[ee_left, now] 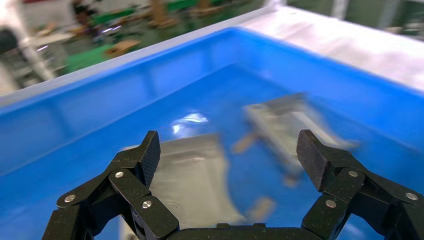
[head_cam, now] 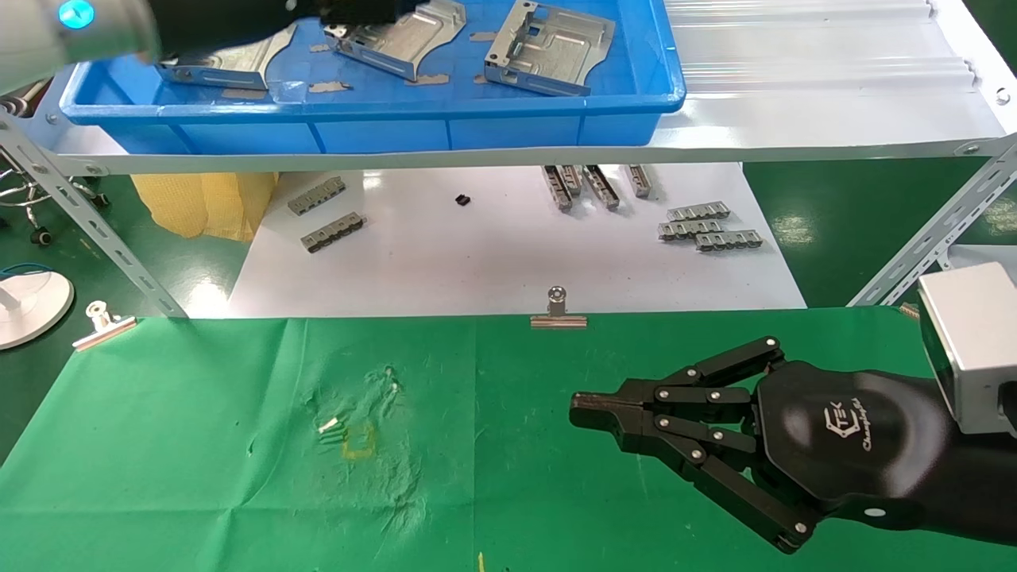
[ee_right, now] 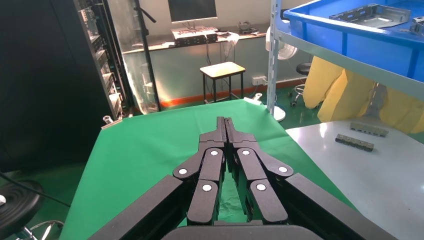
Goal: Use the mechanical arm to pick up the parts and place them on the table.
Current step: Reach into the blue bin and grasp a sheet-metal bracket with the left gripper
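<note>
Three silver-grey parts lie in the blue tray (head_cam: 365, 107): one at the left (head_cam: 230, 63), one in the middle (head_cam: 397, 40), one at the right (head_cam: 552, 48). My left arm reaches over the tray's left half. In the left wrist view my left gripper (ee_left: 230, 150) is open and empty, hovering above the middle part, with the right part beyond. My right gripper (head_cam: 584, 409) is shut and empty, high over the green table (head_cam: 199, 445) at the right; it also shows in the right wrist view (ee_right: 225, 122).
The tray stands on a white shelf (head_cam: 794, 79) held by slanted metal struts (head_cam: 79, 214). Below it a white sheet (head_cam: 477, 262) carries small grey notched strips (head_cam: 711, 226). Silver clips (head_cam: 558, 311) fasten the cloth's far edge. A yellow mark (head_cam: 359, 439) is on the cloth.
</note>
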